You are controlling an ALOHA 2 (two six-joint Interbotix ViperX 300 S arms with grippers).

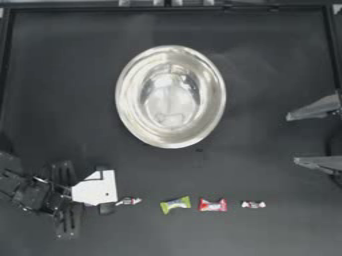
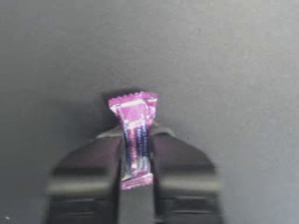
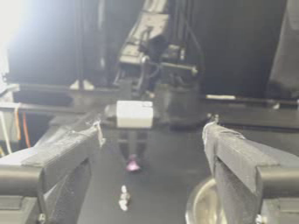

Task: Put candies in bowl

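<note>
The silver bowl (image 1: 170, 97) stands in the middle of the table; its rim (image 3: 197, 205) also shows in the right wrist view. My left gripper (image 1: 100, 191) is at the front left, pointing down, shut on a purple candy (image 2: 136, 131) that stands upright between its jaws. From across the table the same purple candy (image 3: 132, 165) hangs low over the surface. In a row to its right lie a white-and-dark candy (image 1: 128, 201), a lime green candy (image 1: 176, 204), a red candy (image 1: 213, 205) and another white-and-dark candy (image 1: 253, 204). My right gripper (image 1: 294, 139) waits open at the right edge.
The table's raised dark border (image 1: 167, 9) runs along the far side. The bowl sits well behind the candy row, with bare dark table (image 1: 67, 125) between them.
</note>
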